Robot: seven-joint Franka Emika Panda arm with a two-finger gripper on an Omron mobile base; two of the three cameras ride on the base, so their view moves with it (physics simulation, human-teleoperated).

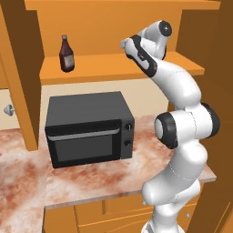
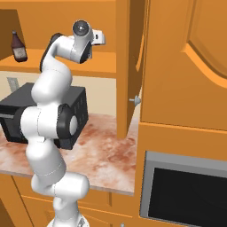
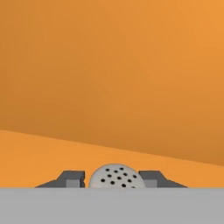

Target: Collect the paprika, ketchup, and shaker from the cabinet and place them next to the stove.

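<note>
- Cabinet (image 1: 118, 68): orange wood, mounted on the wall, doors swung open. The inner shelf runs across above the counter. A round silver knob (image 2: 135, 100) shows on the edge of one open door.
- Counter (image 1: 91, 177): reddish marbled top, below the cabinet, with orange drawers beneath it.
- Arm (image 1: 182, 136): white with dark joints. It rises from in front of the counter and bends up and back, reaching into the right-hand part of the cabinet at shelf height.
- Toaster oven: black box standing on the counter, directly under the shelf and left of the arm.
- Second oven (image 2: 186, 190): dark window in a grey frame, built into the tall orange unit at the right.
- Ketchup (image 1: 67, 54): slim dark bottle, upright on the shelf toward its left end, well apart from the arm's hand.
- End effector (image 3: 115, 179): positioned over the shelf with the cabinet's back wall ahead. The two dark fingers (image 3: 72, 178) stand narrowly apart, one at each side of the shaker, close against it. Firm contact cannot be confirmed.
- Shaker (image 3: 116, 176): pale rounded top with small dark holes, seated between the fingers on the shelf.
</note>
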